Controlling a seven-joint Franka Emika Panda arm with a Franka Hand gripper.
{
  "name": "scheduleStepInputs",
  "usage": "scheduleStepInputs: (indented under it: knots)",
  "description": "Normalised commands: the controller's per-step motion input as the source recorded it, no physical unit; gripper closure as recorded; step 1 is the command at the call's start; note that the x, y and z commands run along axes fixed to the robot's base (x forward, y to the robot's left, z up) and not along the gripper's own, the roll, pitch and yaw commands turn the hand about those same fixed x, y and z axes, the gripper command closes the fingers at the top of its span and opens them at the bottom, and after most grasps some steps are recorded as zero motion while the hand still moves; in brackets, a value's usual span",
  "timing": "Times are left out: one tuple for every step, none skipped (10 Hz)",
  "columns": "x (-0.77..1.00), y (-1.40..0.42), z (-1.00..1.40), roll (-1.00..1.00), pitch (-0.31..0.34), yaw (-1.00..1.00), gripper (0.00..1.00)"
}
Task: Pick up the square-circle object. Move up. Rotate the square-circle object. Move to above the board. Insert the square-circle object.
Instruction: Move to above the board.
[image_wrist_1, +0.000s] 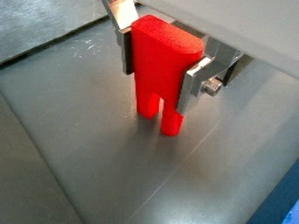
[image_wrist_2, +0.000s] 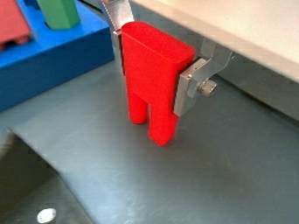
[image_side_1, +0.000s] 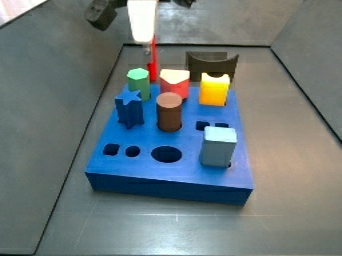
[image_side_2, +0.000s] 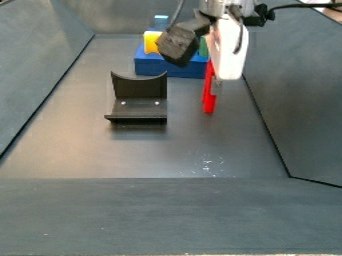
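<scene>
A: Where's your claw (image_wrist_1: 163, 59) rn?

B: Behind the board (image_side_1: 174, 150) in a side view, up near the back wall. In both wrist views your fingers (image_wrist_1: 198, 77) are clamped on the upper part of the square-circle object (image_wrist_1: 156, 74), silver plates flat against its two narrow sides.

A: And the obj itself?

B: Upright, legs pointing down. In a wrist view (image_wrist_2: 153, 83) the two short legs hang over the dark grey floor (image_wrist_2: 233, 166); can't tell if the tips touch it or sit just above. In a side view (image_side_2: 210, 90) the red piece hangs below the white wrist, just right of the fixture (image_side_2: 135, 97) and in front of the board's blue corner (image_side_2: 160, 58).

A: Board status?

B: Blue slab on the floor, w/ several pegs standing in it: brown cylinder (image_side_1: 168, 111), green peg (image_side_1: 138, 82), red-topped heart peg (image_side_1: 174, 82), blue star peg (image_side_1: 128, 107), yellow block (image_side_1: 214, 89), pale grey-blue block (image_side_1: 219, 146). Near the front edge you've got open holes: small square (image_side_1: 114, 151), small round (image_side_1: 134, 152), large round (image_side_1: 166, 155), plus two small squares (image_side_1: 202, 127) by the grey block. Your red obj is not over the board; it's beyond its far edge, near the green peg's side.

A: Fixture?

B: Dark L-bracket (image_side_1: 207, 64) on its base plate, standing behind the yellow block, apart from the claw.
</scene>
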Motion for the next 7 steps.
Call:
scheduleStepInputs:
  knots:
    - [0.21, -0.01, 1.0, -0.14, -0.211, -0.34, 1.0]
    - [0.19, 0.0, 1.0, -0.16, -0.12, -0.22, 1.0]
    - [0.18, 0.0, 1.0, -0.17, -0.062, -0.15, 1.0]
    - [0.17, 0.0, 1.0, -0.18, -0.011, -0.1, 1.0]
    - [0.16, 0.0, 1.0, -0.19, 0.026, -0.08, 1.0]
    - [0.15, 0.0, 1.0, -0.2, 0.059, -0.07, 1.0]
    - [0.14, 0.0, 1.0, -0.21, 0.065, -0.06, 1.0]
